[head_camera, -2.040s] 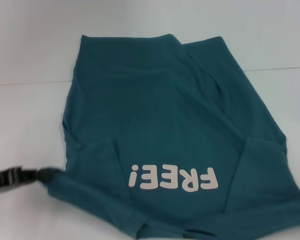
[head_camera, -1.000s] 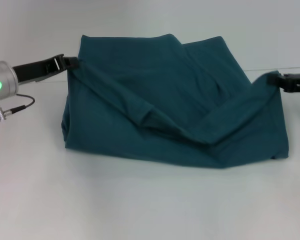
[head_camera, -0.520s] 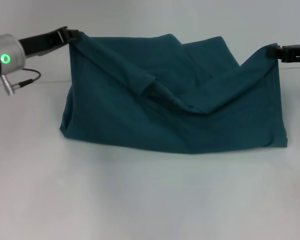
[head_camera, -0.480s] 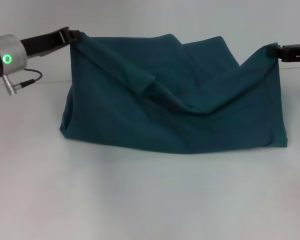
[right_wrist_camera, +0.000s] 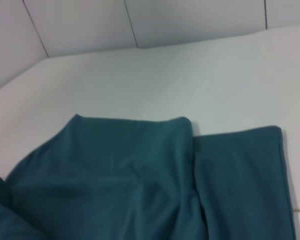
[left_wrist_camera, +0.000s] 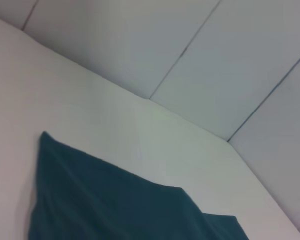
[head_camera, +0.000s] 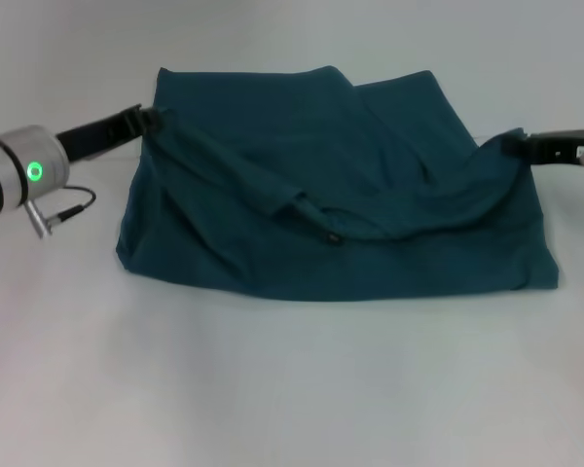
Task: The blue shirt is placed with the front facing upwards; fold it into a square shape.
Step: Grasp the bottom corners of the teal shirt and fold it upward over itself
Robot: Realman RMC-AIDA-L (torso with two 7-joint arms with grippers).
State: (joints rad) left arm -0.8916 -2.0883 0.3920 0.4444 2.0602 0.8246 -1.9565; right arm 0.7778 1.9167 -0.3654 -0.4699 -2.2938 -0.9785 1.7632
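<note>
1. The blue shirt (head_camera: pixel 341 195) lies on the white counter (head_camera: pixel 292 389), spread wide across the middle, with its near half doubled over onto the far half; no lettering is visible.
2. The left hand (head_camera: pixel 148 119) is at the shirt's far-left corner, clamped on the folded-over edge, held well above the counter.
3. The right hand (head_camera: pixel 522 146) is at the shirt's right edge, clamped on the matching corner of the same edge.
4. The carried edge sags between the two hands, with a slack fold and a small dark label (head_camera: pixel 333 236) showing near the middle.
5. In the wrist views only the far hem and the counter are seen; the hands themselves are not shown there.
6. Step in hand, as judged: the near-to-far fold is being laid down, and the corners are not yet released.
7. The next move likely calls for both corners to be set flat near the far hem, lined up with the layer below, then let go.
8. The slack middle probably needs smoothing, or the fold ends up wrinkled.
9. A sideways fold is judged still to be needed for a square.
</note>
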